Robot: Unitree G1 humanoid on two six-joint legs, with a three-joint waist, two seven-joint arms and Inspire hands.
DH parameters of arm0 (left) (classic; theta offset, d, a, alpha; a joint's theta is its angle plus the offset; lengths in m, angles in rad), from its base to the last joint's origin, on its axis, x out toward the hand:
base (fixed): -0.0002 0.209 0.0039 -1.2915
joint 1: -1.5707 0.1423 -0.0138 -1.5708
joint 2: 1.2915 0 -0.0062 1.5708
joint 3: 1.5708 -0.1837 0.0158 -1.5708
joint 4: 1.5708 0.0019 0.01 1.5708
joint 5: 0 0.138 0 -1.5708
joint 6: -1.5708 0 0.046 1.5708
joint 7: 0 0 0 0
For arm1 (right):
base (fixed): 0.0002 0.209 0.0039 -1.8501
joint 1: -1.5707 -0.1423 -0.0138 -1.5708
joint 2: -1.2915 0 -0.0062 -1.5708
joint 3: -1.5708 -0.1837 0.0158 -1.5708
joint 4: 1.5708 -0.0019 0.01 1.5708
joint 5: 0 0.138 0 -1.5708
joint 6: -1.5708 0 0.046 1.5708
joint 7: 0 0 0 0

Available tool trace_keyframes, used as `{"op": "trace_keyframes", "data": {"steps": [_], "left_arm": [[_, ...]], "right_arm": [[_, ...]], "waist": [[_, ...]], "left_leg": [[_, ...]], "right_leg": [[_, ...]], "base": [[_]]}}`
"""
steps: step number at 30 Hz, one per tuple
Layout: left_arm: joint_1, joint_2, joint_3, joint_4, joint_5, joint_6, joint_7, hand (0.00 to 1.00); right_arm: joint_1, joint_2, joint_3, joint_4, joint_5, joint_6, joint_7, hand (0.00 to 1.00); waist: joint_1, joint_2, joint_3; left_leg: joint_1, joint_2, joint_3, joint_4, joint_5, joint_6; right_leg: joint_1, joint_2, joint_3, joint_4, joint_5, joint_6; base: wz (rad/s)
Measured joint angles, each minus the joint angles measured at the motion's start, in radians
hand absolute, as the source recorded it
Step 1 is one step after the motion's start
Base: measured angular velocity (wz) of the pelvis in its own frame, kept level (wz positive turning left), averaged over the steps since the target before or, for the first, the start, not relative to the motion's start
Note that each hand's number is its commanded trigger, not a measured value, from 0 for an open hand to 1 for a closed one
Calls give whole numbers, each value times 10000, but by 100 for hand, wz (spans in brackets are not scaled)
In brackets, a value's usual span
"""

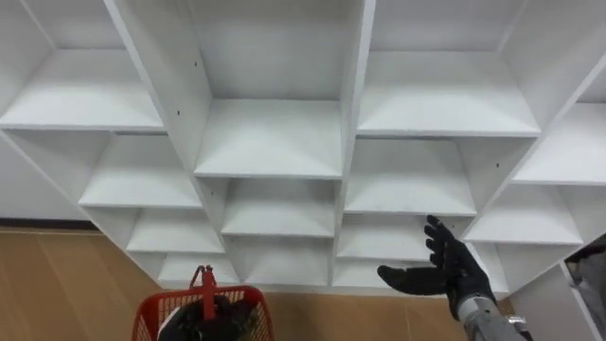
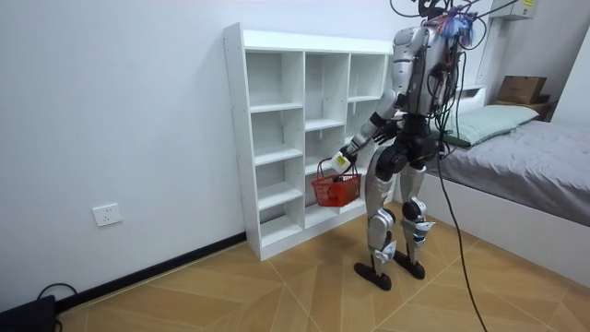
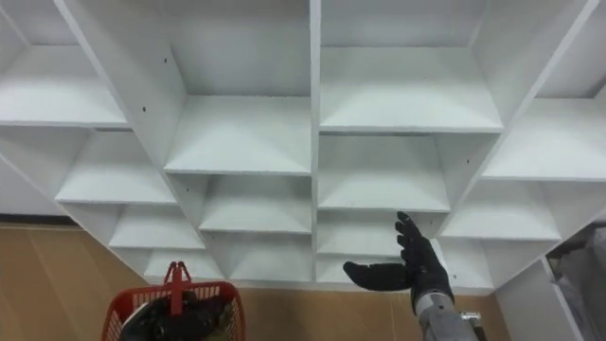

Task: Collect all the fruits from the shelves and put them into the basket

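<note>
left hand [image 2: 342, 162] gripping basket [image 1: 153, 308], right hand [image 1: 453, 275] spread

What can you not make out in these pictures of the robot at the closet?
Basket contents: dark shapes, cut off by the eye views' bottom edge; too small in the room view.
Left hand at the basket's handle: too small in the room view to read its hold.
Closet, shelves at the room view's lower right: hidden behind the robot.
</note>
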Motion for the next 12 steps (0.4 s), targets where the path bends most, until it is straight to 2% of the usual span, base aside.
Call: {"op": "trace_keyframes", "data": {"steps": [3,5,8,12], "left_arm": [[135,-3,273,466,341,-354,86,100],[282,-10,373,862,487,-486,436,100],[653,-8,478,1028,623,-563,694,100],[881,-20,532,1857,685,-660,879,100]], "right_arm": [[-42,3,-189,712,648,-140,-2,0],[-86,55,-327,1867,733,-421,-7,0],[119,64,-403,3108,1114,-387,78,0],[358,121,-456,4326,1755,-391,218,0]], "waist": [[51,-60,-11],[-1,-89,-17],[3,-98,-69],[18,-56,-78]], "left_leg": [[112,-2,98,-3,-94,-27],[360,6,174,2,-232,-66],[572,0,211,7,-367,-88],[717,15,246,43,-473,-108]], "right_leg": [[137,29,29,-60,13,-10],[400,48,29,-153,5,-8],[649,53,65,-258,-54,12],[756,72,240,-257,-102,11]], "base": [[-9],[-11],[-4],[-10]]}}
